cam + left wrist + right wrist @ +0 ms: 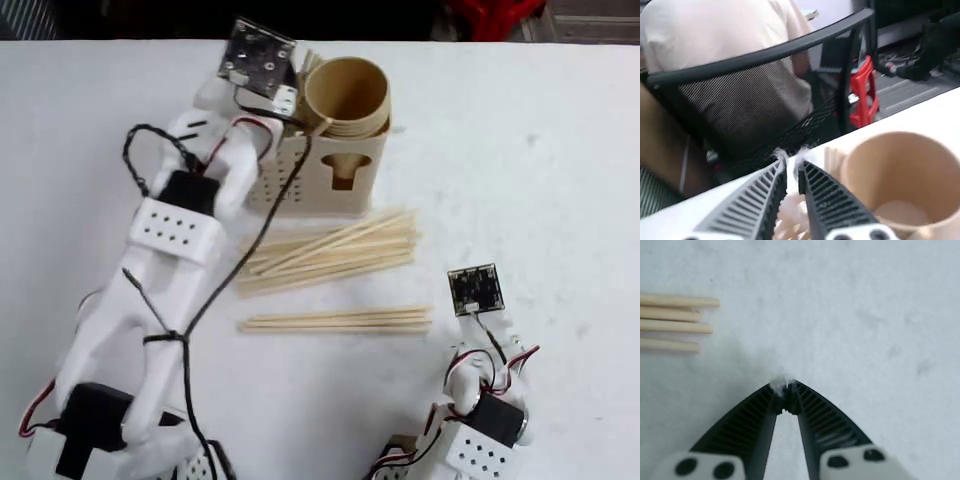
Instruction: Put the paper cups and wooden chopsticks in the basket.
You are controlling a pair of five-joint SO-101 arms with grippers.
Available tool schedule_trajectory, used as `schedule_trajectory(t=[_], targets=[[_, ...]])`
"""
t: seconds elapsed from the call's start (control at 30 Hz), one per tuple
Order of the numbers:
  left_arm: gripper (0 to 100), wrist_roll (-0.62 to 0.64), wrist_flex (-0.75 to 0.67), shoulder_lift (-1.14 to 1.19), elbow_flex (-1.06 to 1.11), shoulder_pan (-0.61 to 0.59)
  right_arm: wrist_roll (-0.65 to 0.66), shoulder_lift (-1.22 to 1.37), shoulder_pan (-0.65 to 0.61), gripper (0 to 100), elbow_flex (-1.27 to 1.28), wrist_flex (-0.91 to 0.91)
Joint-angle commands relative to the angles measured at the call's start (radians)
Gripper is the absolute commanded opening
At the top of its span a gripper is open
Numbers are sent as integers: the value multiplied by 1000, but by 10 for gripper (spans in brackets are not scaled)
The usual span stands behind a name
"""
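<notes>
A stack of paper cups (347,95) stands inside the beige basket (320,185) at the far middle of the table; the top cup (900,180) looks empty. A few wooden chopsticks (309,64) stick up in the basket beside the cups. Two bundles of chopsticks lie on the table, a larger one (330,252) just in front of the basket and a smaller one (338,319) nearer. My left gripper (791,159) hovers over the basket's left side, open by a narrow gap and holding nothing. My right gripper (785,386) is shut and empty above the table, beside the smaller bundle's ends (677,322).
The left arm (170,230) stretches across the table's left half with a loose black cable (215,290). Beyond the far table edge stand a black mesh chair (765,100) and a red stool (862,95). Bare tabletop (540,170) lies to the right.
</notes>
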Motion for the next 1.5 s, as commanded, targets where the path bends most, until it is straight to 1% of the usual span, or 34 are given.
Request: schedule_trajectory(t=[0.0,0.07,0.13,0.2,0.27,0.37,0.43,0.5,0.6,0.67,0.77,0.83,0.87,0.93,1.03,1.1,1.17,1.3,1.47], targets=[[68,11,58,-51,-52,-79,0,-8,4,18,8,-12],[68,11,120,-76,-52,-124,0,-8,4,18,8,-12],[68,11,213,-120,-52,-173,0,-8,4,18,8,-12],[68,11,348,-186,-52,-214,0,-8,4,18,8,-12],[68,9,512,-268,-41,-243,0,-8,4,18,8,-12],[68,3,761,-371,-11,-246,0,-8,4,18,8,-12],[68,-2,841,-420,57,-243,0,-8,4,18,8,-12],[68,-60,853,-446,149,-220,0,-8,-4,18,8,-12],[68,-213,862,-455,292,-127,0,-7,-30,18,8,-10],[71,-296,867,-449,368,-58,0,-7,-33,18,8,-10],[68,-473,861,-453,460,65,0,-7,-30,18,8,-10],[66,-549,858,-447,502,151,0,-7,-31,18,8,-10],[54,-555,842,-446,522,197,0,-7,-30,18,8,-10],[19,-522,784,-444,557,269,0,-7,-28,18,8,-10],[56,-425,723,-404,559,320,0,-7,-28,18,8,-10],[91,-399,712,-320,520,332,0,-7,-28,18,8,-10],[105,-400,710,-193,471,351,0,-7,-28,18,8,-10],[72,-408,681,59,362,367,0,-7,-28,18,8,-10],[64,-431,646,225,298,367,0,-7,-28,18,8,-10]])
